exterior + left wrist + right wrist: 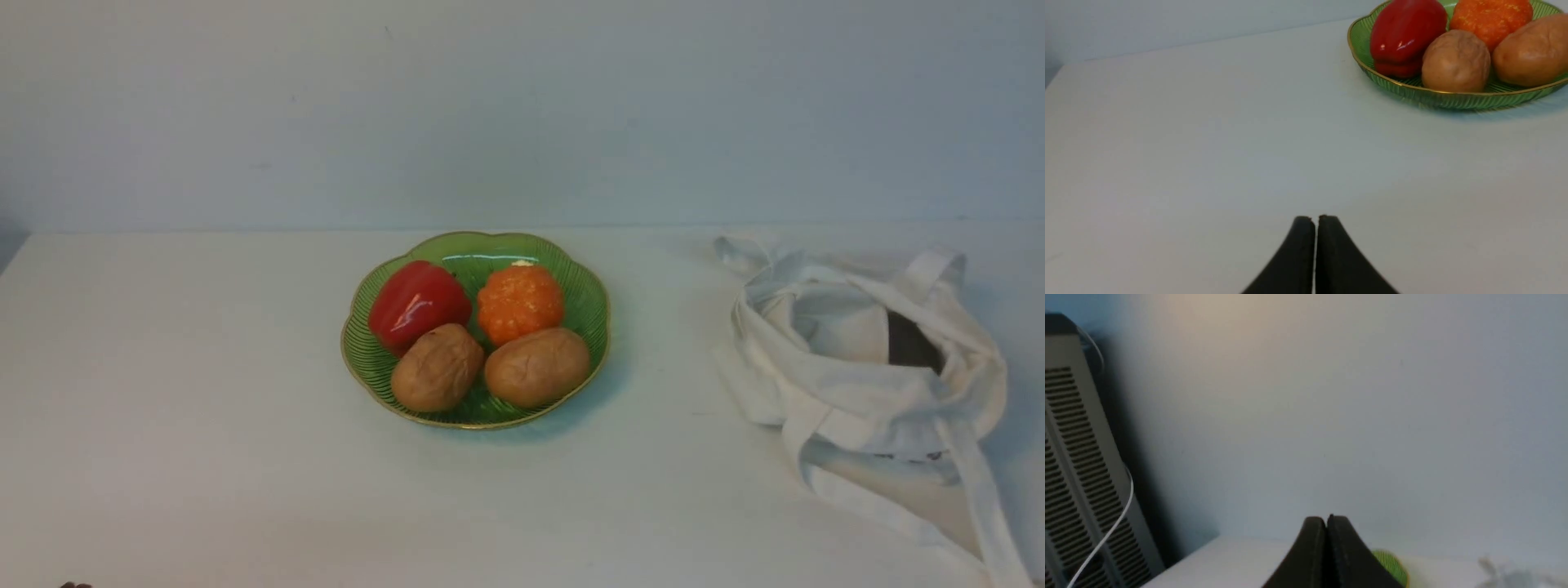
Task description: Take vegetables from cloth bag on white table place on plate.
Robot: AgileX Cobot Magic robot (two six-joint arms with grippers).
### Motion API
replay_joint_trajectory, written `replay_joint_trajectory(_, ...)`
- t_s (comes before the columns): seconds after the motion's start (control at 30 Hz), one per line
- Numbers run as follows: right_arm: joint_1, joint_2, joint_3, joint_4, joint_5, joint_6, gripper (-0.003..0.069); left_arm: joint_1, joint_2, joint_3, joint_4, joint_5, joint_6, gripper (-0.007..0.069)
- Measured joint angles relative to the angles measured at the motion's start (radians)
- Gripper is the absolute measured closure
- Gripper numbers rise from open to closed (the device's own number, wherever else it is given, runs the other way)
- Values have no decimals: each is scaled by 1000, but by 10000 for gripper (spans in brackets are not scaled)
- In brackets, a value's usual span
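The green plate sits mid-table on the white table and holds a red bell pepper, an orange pumpkin and two tan potatoes. The white cloth bag lies crumpled at the right, its mouth open with a dark patch inside. No gripper shows in the front view. In the left wrist view my left gripper is shut and empty, low over bare table, well short of the plate. In the right wrist view my right gripper is shut and empty, raised and facing the wall; a sliver of the plate shows behind it.
A pale wall runs along the table's far edge. The bag's strap handles trail toward the front right corner. A grey ribbed unit with a white cable stands beside the table in the right wrist view.
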Motion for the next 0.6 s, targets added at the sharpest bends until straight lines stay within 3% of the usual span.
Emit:
replay_joint_trajectory(0.37, 2, 169, 41, 39, -60, 29, 673, 0, 0, 0, 0, 0, 0, 633)
replay_joint_trajectory(0.6, 2, 170, 43, 21, -191, -118, 673, 0, 0, 0, 0, 0, 0, 633)
